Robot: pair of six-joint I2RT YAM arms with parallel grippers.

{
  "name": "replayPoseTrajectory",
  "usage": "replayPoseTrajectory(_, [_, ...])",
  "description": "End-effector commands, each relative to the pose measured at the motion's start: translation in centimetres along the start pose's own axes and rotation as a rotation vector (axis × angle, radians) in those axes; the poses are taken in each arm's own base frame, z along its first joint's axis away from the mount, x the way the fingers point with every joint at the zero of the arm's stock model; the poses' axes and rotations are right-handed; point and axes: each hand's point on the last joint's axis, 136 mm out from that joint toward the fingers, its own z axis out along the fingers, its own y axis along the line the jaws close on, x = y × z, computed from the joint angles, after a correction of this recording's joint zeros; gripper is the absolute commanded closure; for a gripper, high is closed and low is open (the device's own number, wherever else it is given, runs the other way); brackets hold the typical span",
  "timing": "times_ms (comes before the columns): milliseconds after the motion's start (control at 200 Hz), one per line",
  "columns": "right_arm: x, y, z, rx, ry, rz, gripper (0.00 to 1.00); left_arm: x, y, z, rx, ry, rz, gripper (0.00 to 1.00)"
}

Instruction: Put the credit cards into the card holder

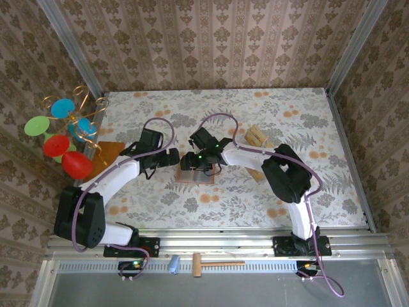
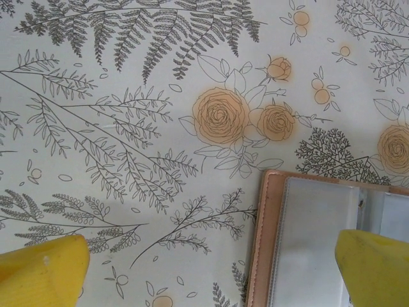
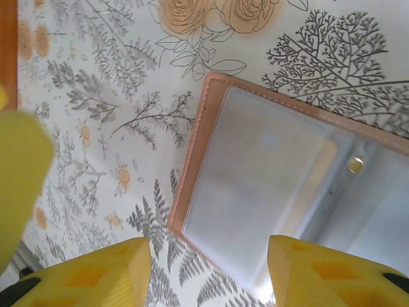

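The small reddish-brown leather card holder (image 3: 255, 179) lies open on the flowered tablecloth (image 2: 128, 128), with bare cloth along its left edge. The right gripper (image 3: 208, 275) hangs over its far edge, fingers half apart and pinching nothing. The left gripper (image 2: 208, 275) is spread wide, one yellow finger (image 2: 374, 268) over the holder. The tan cards (image 1: 257, 135) lie to the right of the holder, well apart from it.

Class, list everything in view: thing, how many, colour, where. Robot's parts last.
card holder: one, pinkish-brown, open at table centre
cards: stack, count unclear, tan, right of centre
board: one, orange-brown, table's left side
discs: several, green, blue, red, on wire stand, left edge
mallet: one, wooden, front rail
cylinder: one, pale blue, beside mallet
tablecloth: one, pale floral, covering table
left gripper: one, yellow fingers, open, above holder's edge
right gripper: one, yellow fingers, open, above holder
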Motion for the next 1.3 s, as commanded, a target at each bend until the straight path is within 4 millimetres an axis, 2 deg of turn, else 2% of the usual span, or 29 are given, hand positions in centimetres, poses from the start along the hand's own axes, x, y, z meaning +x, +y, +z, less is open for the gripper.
replayPoseTrajectory(0, [0.8,-1.3,-1.9,0.06,-0.017,-0.031,0.47,0.6,-0.2,0.8,0.017,0.027,-0.012,0.0])
replayPoseTrajectory(130, [2.4,-3.2,-2.6,0.118,-0.013,-0.042,0.48,1.2,-0.4,1.5,0.033,0.049,-0.008,0.0])
replayPoseTrajectory(280, [3.3,-4.4,-5.1,0.163,-0.051,-0.064,0.48,2.2,-0.4,2.1,0.018,0.075,0.003,0.0])
replayPoseTrajectory(425, [3.2,-5.6,-7.9,0.245,-0.105,-0.091,0.48,3.2,-0.8,2.6,0.022,0.09,0.005,0.0])
replayPoseTrajectory(525, [3.1,-6.8,-9.0,0.304,-0.126,-0.104,0.48,3.7,-1.3,2.8,0.032,0.093,0.018,0.0])
replayPoseTrajectory(605, [2.8,-8.1,-10.1,0.35,-0.142,-0.097,0.48,3.9,-1.4,3.1,0.039,0.091,0.012,0.0])
replayPoseTrajectory(640, [2.6,-8.7,-10.6,0.356,-0.148,-0.088,0.48,4.5,-2.5,3.2,0.059,0.099,0.038,0.0])
replayPoseTrajectory(835, [0.1,-11.5,-14.5,0.397,-0.188,-0.061,0.48,5.5,-3.7,4.0,0.073,0.11,0.05,0.0])
replayPoseTrajectory(950, [0.5,-14.3,-16.3,0.482,-0.151,-0.062,0.48,5.8,-4.4,4.3,0.088,0.113,0.052,0.0])
replayPoseTrajectory(1120, [1.4,-17.7,-17.8,0.602,-0.111,-0.079,0.48,6.5,-5.1,4.7,0.098,0.129,0.058,0.0])
replayPoseTrajectory(1295, [1.8,-18.9,-17.8,0.649,-0.089,-0.087,0.49,6.7,-5.6,4.7,0.104,0.129,0.062,0.0])
